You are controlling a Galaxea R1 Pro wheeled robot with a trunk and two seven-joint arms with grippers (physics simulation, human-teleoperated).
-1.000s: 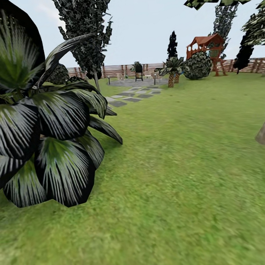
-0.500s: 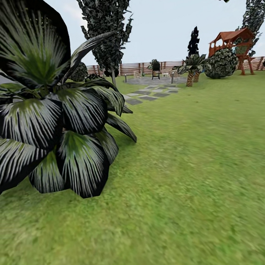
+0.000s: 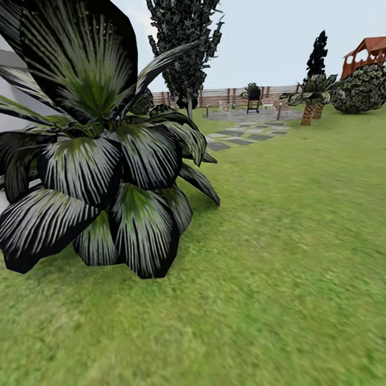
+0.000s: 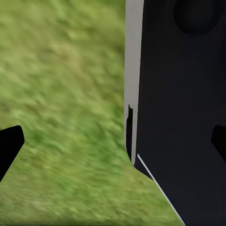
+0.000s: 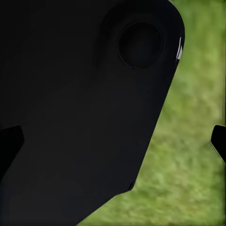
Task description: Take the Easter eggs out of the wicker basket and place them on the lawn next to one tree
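I am on the lawn (image 3: 287, 256), broad green grass running off to the brown slatted fence (image 3: 222, 94) at the garden's far end. The three Easter eggs, the wicker basket and the grey-trunked tree are out of view. In the left wrist view my left gripper (image 4: 113, 143) is open, its black fingertips (image 4: 9, 146) far apart over the grass beside my dark body. In the right wrist view my right gripper (image 5: 113, 141) is open too, its fingertips (image 5: 219, 141) at the picture's edges, with nothing between them.
A big dark plant with broad striped leaves (image 3: 101, 164) stands close at the left before a grey wall (image 3: 0, 84). Stepping stones (image 3: 241, 136) lead to the grey patio (image 3: 251, 115). Far off are a dark conifer (image 3: 185, 40), a small palm (image 3: 310, 102) and a round bush (image 3: 369, 90).
The whole head picture has slid to the right, so the camera has turned left. The grey-beige trunk at the right edge has left the picture; the big plant sits more toward the middle.
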